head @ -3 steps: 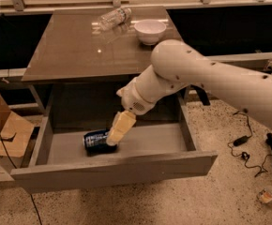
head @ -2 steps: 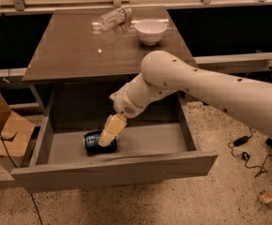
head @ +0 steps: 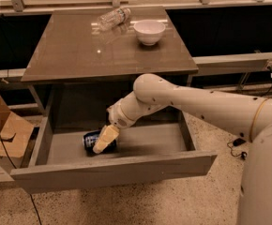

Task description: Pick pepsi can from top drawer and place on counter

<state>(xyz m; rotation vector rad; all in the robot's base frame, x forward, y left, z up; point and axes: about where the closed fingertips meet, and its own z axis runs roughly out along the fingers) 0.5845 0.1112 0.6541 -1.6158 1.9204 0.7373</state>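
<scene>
Gripper (head: 104, 139) sits against pepsi can (head: 90, 140) inside top drawer (head: 112, 171).

The tool (head: 104, 140) hangs at the pepsi can (head: 89, 140) lying in the top drawer (head: 112, 171).

— Where is the arm?
— The white arm (head: 197, 104) reaches in from the right, bent at the elbow (head: 147, 88), forearm angling down-left
— And the gripper?
— The gripper (head: 105, 138) hangs just below the wrist (head: 120, 117), tilted down and left
</scene>
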